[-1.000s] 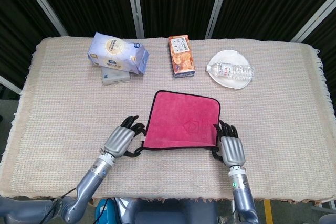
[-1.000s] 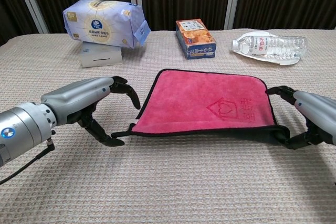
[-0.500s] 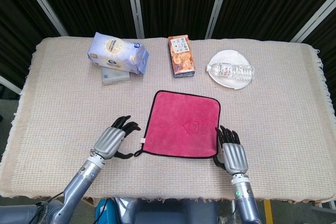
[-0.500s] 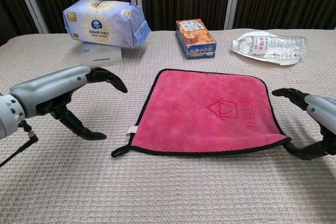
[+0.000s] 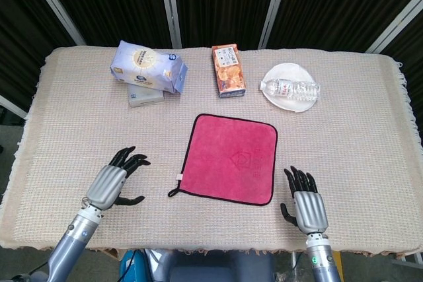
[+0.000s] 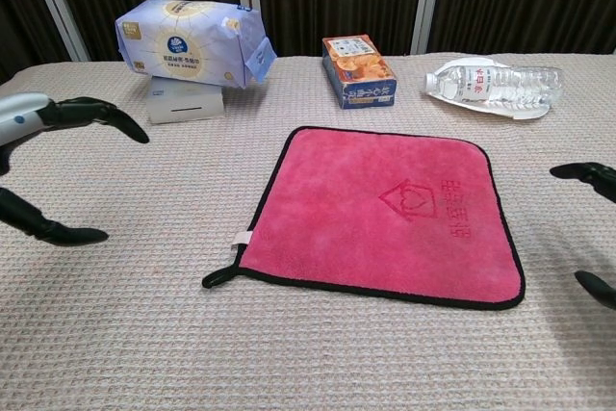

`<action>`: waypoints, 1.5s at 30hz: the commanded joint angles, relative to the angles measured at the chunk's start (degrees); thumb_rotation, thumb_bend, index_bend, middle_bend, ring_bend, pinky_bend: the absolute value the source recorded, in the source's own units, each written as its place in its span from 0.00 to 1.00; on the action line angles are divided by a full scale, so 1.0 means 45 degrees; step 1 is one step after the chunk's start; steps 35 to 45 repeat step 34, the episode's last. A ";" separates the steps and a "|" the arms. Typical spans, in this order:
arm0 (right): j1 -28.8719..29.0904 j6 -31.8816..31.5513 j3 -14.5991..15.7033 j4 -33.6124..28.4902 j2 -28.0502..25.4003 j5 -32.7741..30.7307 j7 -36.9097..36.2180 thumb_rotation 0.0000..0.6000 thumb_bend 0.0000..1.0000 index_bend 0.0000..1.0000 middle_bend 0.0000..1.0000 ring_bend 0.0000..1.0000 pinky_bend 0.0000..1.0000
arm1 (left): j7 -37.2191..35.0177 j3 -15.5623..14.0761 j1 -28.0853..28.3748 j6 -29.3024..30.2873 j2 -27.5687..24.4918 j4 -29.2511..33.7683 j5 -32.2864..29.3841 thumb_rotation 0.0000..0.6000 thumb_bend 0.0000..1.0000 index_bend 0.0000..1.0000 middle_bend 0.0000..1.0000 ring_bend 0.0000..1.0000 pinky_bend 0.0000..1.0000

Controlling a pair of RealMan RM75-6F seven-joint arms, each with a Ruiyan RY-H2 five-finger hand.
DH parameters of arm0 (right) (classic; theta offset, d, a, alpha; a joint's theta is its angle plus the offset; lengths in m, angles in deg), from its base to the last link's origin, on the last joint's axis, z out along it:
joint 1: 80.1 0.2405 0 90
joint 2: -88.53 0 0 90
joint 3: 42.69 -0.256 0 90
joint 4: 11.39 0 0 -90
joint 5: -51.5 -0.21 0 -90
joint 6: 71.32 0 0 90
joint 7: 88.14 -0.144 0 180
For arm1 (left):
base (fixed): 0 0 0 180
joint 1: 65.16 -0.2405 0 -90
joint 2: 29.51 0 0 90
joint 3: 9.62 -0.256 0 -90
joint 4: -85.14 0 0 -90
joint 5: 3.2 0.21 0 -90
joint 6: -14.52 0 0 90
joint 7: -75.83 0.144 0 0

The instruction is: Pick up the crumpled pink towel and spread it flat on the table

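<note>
The left hand (image 5: 114, 183) hovered with fingers spread and nothing in its grasp, well off the towel at about its 9 o'clock. The right hand (image 5: 305, 204) was likewise released, fingers apart, near the towel's 4 o'clock corner without touching it. Between them the pink square microfibre towel with black edging (image 5: 230, 158) lay flat on the beige woven tablecloth (image 5: 357, 137), a small loop at its 7 o'clock corner. At 12 o'clock stood an orange snack box (image 5: 227, 71).
</note>
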 commanded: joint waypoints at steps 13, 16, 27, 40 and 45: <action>-0.0637 -0.0749 0.0544 0.1580 -0.3016 0.2926 -0.1889 1.00 0.36 0.00 0.00 0.00 0.00 | 0.1617 -0.0930 -0.2393 0.3169 -0.2094 0.0273 0.1766 1.00 0.07 0.12 0.06 0.00 0.01; -0.0986 -0.1284 0.0627 0.1763 -0.3367 0.3359 -0.2275 1.00 0.35 0.00 0.00 0.00 0.00 | 0.1751 -0.0984 -0.2879 0.3839 -0.2117 -0.0202 0.2146 1.00 0.07 0.09 0.05 0.00 0.00; -0.1712 -0.1744 0.0791 0.2530 -0.3863 0.3966 -0.2658 1.00 0.30 0.00 0.00 0.00 0.00 | 0.0244 -0.0698 -0.4041 0.4751 -0.2759 -0.2215 0.1539 1.00 0.05 0.00 0.00 0.00 0.00; -0.1982 -0.1836 0.0510 0.2254 -0.4042 0.3906 -0.3032 1.00 0.30 0.00 0.00 0.00 0.00 | -0.1090 -0.0379 -0.4311 0.4556 -0.3132 -0.2942 0.1122 1.00 0.05 0.00 0.00 0.00 0.00; -0.1982 -0.1836 0.0510 0.2254 -0.4042 0.3906 -0.3032 1.00 0.30 0.00 0.00 0.00 0.00 | -0.1090 -0.0379 -0.4311 0.4556 -0.3132 -0.2942 0.1122 1.00 0.05 0.00 0.00 0.00 0.00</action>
